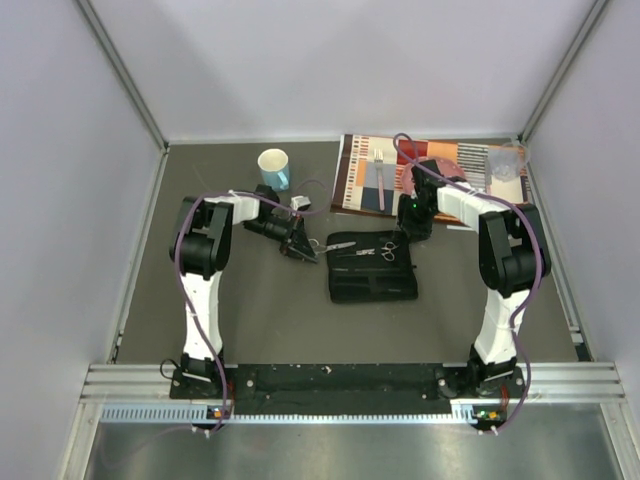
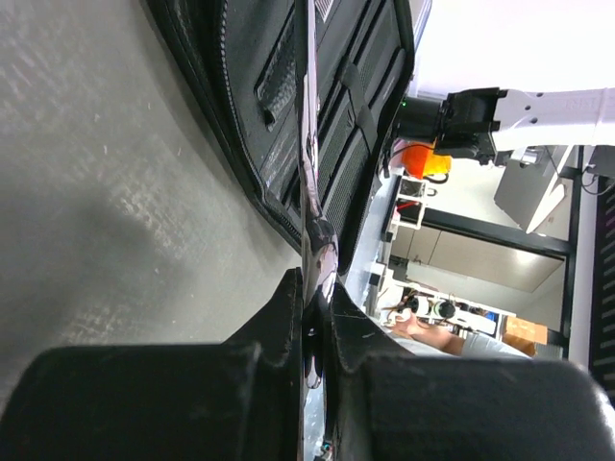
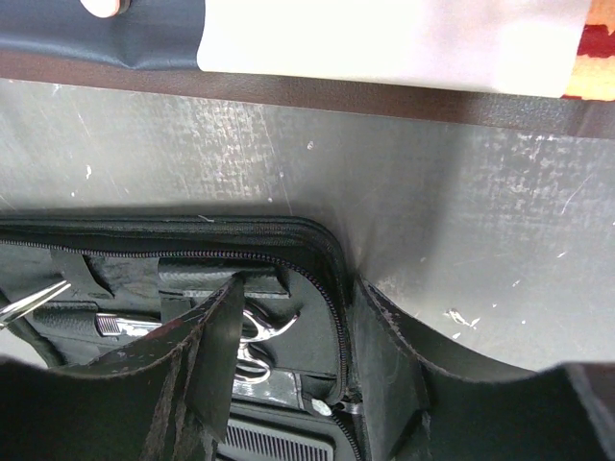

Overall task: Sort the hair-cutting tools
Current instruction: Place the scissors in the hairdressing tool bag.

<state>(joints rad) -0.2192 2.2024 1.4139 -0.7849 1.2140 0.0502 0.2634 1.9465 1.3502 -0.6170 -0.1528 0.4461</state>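
Left gripper [image 2: 315,288] pinches scissors [image 2: 309,154]; right gripper [image 3: 300,288], nearly half open, straddles case [image 3: 332,252] rim. We fear the blade snags a strap [image 2: 357,96], dragging the case.

two scissors [image 1: 387,250], one black case [image 1: 372,283], one fork [image 1: 380,182], one mug [image 1: 274,167] (blue and white), one clear cup [image 1: 505,162].

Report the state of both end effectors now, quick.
Left end effector: shut on the scissors.
Right end effector: open, one finger on each side of the case rim.
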